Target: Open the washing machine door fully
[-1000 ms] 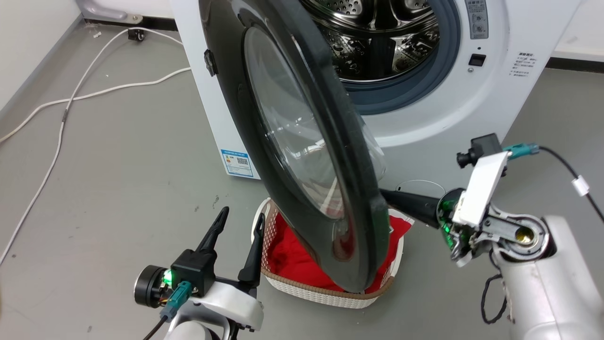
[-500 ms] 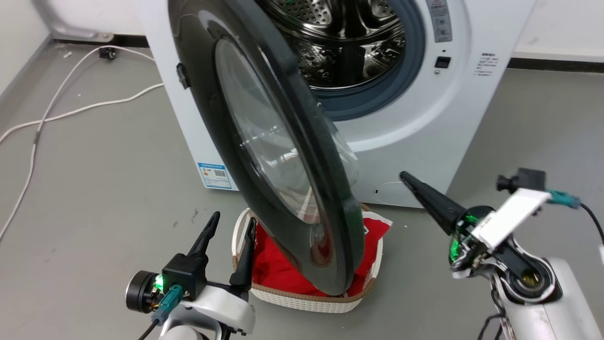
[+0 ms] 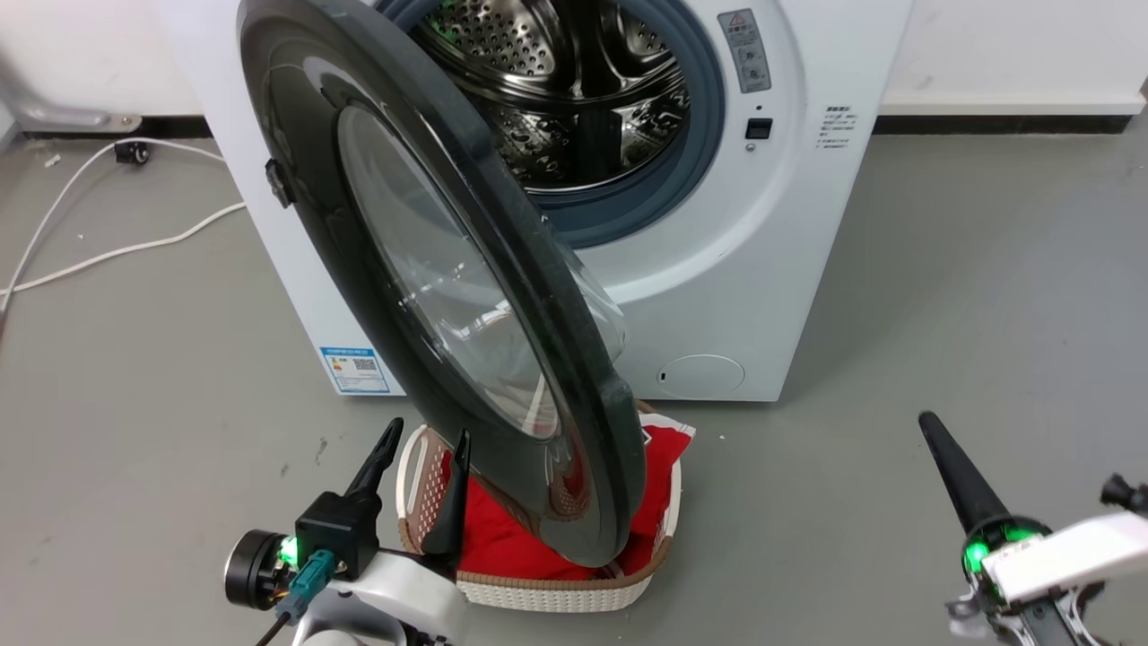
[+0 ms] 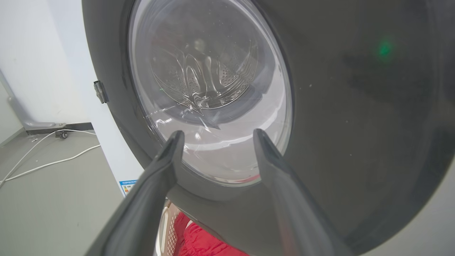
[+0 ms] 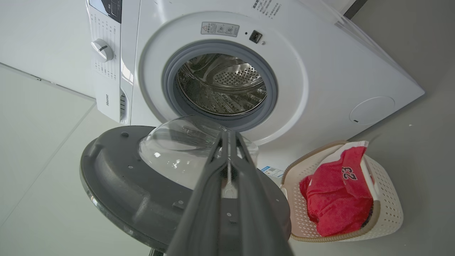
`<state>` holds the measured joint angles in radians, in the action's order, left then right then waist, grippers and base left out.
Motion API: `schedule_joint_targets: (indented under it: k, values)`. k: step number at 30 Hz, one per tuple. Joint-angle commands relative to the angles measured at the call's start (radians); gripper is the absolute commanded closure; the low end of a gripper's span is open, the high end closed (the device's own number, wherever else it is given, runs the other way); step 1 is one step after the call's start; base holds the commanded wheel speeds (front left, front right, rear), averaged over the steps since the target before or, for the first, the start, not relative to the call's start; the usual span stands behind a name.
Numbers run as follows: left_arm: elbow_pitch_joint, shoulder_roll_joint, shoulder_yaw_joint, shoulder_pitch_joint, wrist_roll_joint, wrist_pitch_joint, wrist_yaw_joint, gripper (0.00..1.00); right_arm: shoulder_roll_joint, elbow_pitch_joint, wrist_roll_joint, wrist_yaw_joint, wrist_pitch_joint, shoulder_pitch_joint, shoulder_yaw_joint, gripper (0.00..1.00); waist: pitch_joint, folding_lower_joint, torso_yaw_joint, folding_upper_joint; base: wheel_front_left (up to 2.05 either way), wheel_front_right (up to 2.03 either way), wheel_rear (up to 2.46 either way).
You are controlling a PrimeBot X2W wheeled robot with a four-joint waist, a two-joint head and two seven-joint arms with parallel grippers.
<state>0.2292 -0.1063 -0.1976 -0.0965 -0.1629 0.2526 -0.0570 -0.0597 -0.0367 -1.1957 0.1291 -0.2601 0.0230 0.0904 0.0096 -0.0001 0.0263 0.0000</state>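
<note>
Grey floor (image 3: 897,314) surrounds the washer (image 3: 762,269); the washing machine door (image 3: 421,296) hangs half open at 10 o'clock. Our left gripper (image 3: 429,429) is spread, our right gripper (image 3: 926,420) pressed together. We are drawing the right gripper back from the door.

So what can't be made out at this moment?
- Basket contents: in the head view, the washing machine door covers most of the red cloth; anything beneath the cloth is hidden in the right wrist view too.
- Printed labels on the washer: head view, too small to read.
- Washer's top: cut off by the head view's upper edge.
- Drum: left wrist view, warped through the door glass.
</note>
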Motion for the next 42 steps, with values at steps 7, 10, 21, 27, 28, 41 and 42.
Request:
schedule_joint_targets:
  k: [7, 10, 21, 27, 28, 41, 42]
  values:
    - [-0.007, -0.015, 0.003, 0.025, -0.009, -0.007, 0.011, 0.0, -0.012, 0.068, 0.219, 0.003, 0.118, -0.097, -0.013, 0.0, -0.018, 0.0001, -0.018, 0.0, 0.0, 0.0, 0.0]
    - [-0.01, -0.02, 0.003, 0.028, -0.012, -0.011, 0.013, 0.0, -0.025, 0.089, 0.309, 0.003, 0.153, -0.104, -0.021, 0.0, -0.021, 0.0001, -0.02, 0.0, 0.0, 0.0, 0.0]
    - [-0.019, -0.03, 0.007, 0.037, -0.022, -0.016, 0.033, 0.0, -0.052, 0.157, 0.819, 0.003, 0.287, -0.131, 0.011, 0.0, -0.037, 0.0001, -0.016, 0.0, 0.0, 0.0, 0.0]
    - [-0.024, -0.04, 0.012, 0.042, -0.027, -0.02, 0.045, 0.0, -0.04, 0.155, 1.008, 0.003, 0.305, -0.168, 0.002, 0.0, -0.046, 0.0001, -0.013, 0.0, 0.0, 0.0, 0.0]
    - [-0.025, -0.042, 0.013, 0.043, -0.029, -0.02, 0.046, 0.0, -0.035, 0.149, 1.01, 0.003, 0.306, -0.171, -0.002, 0.0, -0.047, 0.0001, -0.013, 0.0, 0.0, 0.0, 0.0]
    - [-0.036, -0.055, 0.007, 0.041, -0.034, -0.031, 0.058, 0.0, -0.022, 0.084, 1.027, 0.003, 0.332, -0.143, -0.023, 0.0, -0.034, 0.0001, -0.01, 0.0, 0.0, 0.0, 0.0]
    - [-0.038, -0.056, 0.005, 0.041, -0.036, -0.034, 0.057, 0.0, -0.022, 0.084, 1.029, 0.003, 0.334, -0.141, -0.024, 0.0, -0.034, 0.0001, -0.009, 0.0, 0.0, 0.0, 0.0]
